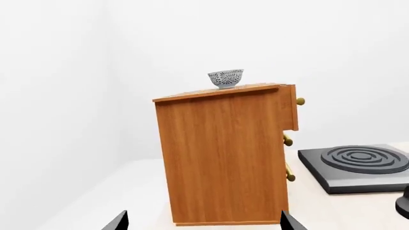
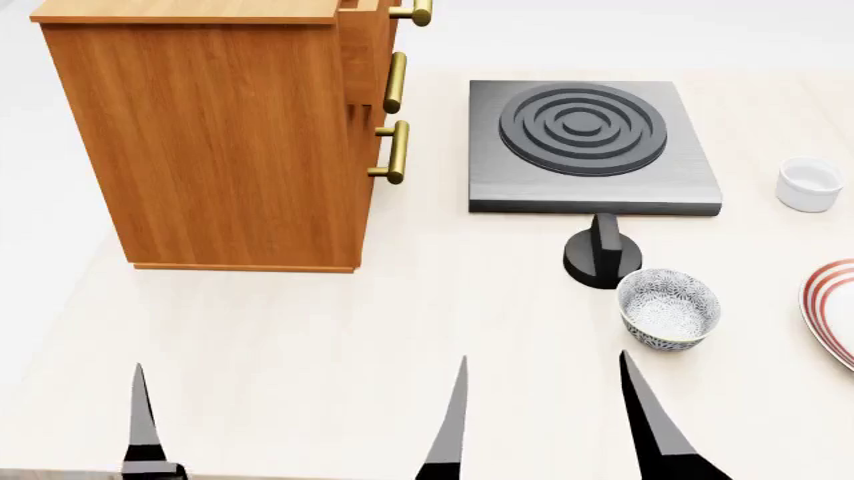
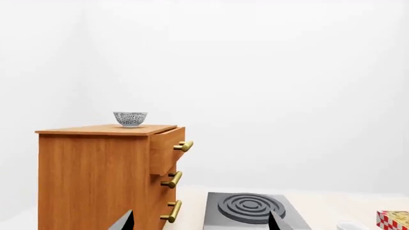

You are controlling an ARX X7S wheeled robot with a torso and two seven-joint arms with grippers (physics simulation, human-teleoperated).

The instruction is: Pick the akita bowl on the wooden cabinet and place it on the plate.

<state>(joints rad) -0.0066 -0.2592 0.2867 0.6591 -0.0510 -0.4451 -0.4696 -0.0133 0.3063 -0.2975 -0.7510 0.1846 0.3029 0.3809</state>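
The akita bowl (image 1: 225, 78) (image 3: 130, 119), small and speckled grey-blue, stands upright on top of the wooden cabinet (image 1: 223, 158) (image 2: 227, 140) (image 3: 96, 177). The head view cuts off the cabinet top, so the bowl is hidden there. The plate (image 2: 830, 310), white with red rings, lies half out of view at the table's right edge. My left gripper (image 1: 204, 223) is open and empty, low and facing the cabinet's side from a distance. My right gripper (image 3: 201, 221) is also open and empty, facing the drawer handles and the stove. Both are far below and short of the bowl.
A second speckled bowl (image 2: 667, 308) sits on the table near the plate. Behind it are a black knob (image 2: 603, 255) and a grey stove plate (image 2: 587, 145) (image 1: 357, 165) (image 3: 249, 208). A plain white cup (image 2: 809, 184) stands far right. A red-checked box (image 3: 393, 219) shows at one corner.
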